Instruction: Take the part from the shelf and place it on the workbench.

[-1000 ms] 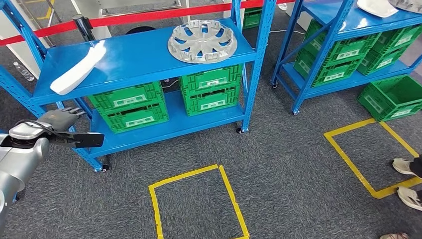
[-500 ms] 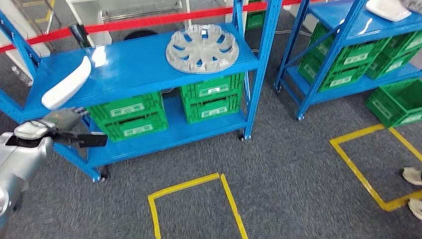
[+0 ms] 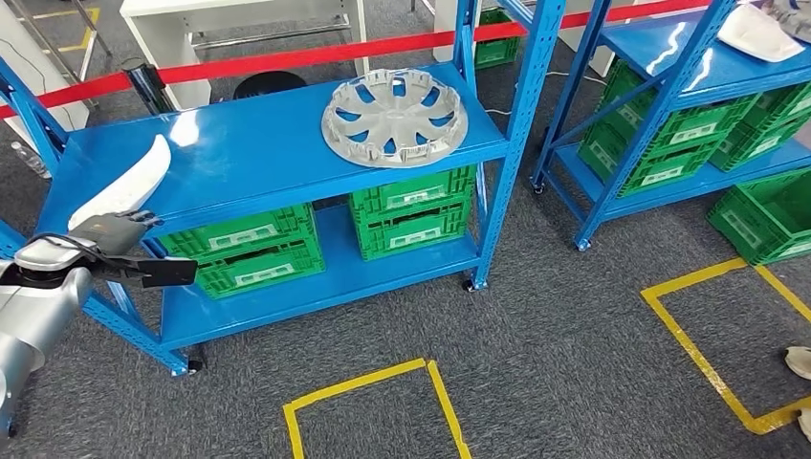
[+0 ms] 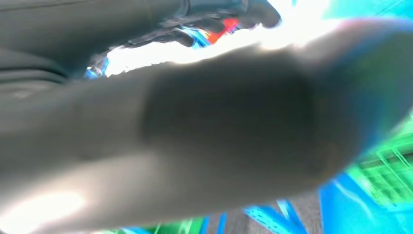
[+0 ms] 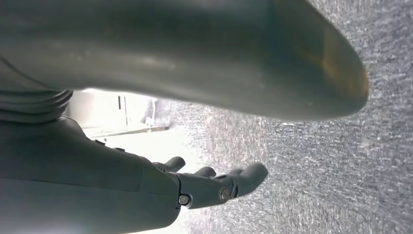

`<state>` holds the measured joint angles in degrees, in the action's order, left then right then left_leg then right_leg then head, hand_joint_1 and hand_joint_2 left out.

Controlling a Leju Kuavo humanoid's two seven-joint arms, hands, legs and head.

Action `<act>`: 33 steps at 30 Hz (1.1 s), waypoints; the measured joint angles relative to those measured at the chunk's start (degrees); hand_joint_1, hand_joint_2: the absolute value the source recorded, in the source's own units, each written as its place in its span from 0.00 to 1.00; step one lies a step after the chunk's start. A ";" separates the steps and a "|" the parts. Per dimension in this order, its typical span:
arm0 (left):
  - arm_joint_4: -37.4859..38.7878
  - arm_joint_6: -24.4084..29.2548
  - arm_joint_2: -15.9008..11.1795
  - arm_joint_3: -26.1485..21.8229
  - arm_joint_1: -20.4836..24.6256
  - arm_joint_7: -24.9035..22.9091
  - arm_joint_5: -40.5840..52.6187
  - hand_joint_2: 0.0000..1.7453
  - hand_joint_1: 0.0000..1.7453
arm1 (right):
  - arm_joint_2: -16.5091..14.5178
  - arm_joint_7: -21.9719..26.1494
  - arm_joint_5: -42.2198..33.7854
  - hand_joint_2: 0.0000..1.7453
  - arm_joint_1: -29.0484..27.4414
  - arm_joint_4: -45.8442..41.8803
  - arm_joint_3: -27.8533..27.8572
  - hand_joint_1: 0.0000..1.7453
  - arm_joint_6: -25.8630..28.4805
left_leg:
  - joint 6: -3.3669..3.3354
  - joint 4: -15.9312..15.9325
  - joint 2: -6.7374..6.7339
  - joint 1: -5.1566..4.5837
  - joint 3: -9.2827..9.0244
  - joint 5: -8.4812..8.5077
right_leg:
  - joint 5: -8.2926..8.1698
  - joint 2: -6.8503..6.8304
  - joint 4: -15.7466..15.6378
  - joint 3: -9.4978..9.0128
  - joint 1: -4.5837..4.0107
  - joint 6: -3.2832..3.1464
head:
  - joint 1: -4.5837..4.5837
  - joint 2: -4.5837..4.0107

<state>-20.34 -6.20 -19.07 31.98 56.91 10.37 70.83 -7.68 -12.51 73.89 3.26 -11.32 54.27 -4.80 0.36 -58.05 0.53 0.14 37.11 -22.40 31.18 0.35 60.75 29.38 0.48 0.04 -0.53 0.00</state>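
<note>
1. Reaching forward, our left hand (image 3: 113, 229) hovers at the blue shelf's (image 3: 268, 143) front edge, just below the white part (image 3: 122, 191); its grasp we cannot tell.
2. Our right hand (image 5: 209, 187) hangs over grey carpet (image 5: 341, 161), fingers apart, holding nothing.

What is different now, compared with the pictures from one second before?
The whole head view has shifted, so the camera moved, not the objects. The left robot hand is still raised beside the white part, not holding it. The wheel cover remains on the shelf.
</note>
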 joint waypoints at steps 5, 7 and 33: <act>-0.04 -0.18 0.13 0.02 0.14 -0.21 -0.03 0.00 0.00 | 0.03 0.55 0.04 0.00 0.11 0.00 0.00 0.00 -0.01 | -0.97 0.11 0.12 0.04 -1.29 -1.46 | 4.87 -0.09 13.66 10.03 0.13 0.90 | 0.11 0.00; -0.04 -0.19 0.16 0.02 -0.03 -0.33 -0.03 0.00 0.00 | 0.05 0.56 0.05 0.00 0.00 0.00 0.00 0.00 -0.01 | -0.81 -0.19 0.17 0.05 -1.91 -2.28 | 2.87 -0.11 11.69 11.06 0.15 0.89 | 0.13 0.00; -0.23 4.14 -1.93 -0.22 0.05 -5.03 2.41 0.00 0.00 | -0.04 1.74 1.41 0.00 0.05 0.00 0.37 0.00 -0.20 | 1.50 0.41 -0.11 -0.36 -4.18 -4.16 | -5.28 0.03 -0.88 6.75 -0.14 -1.43 | -0.04 0.00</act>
<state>-20.57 -2.06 -21.00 31.76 56.95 5.34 73.24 -7.72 -10.76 75.31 3.30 -11.32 54.64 -4.99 1.86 -57.64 0.41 -0.22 32.93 -26.55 25.90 0.38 59.87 36.13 0.34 -1.39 -0.57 0.00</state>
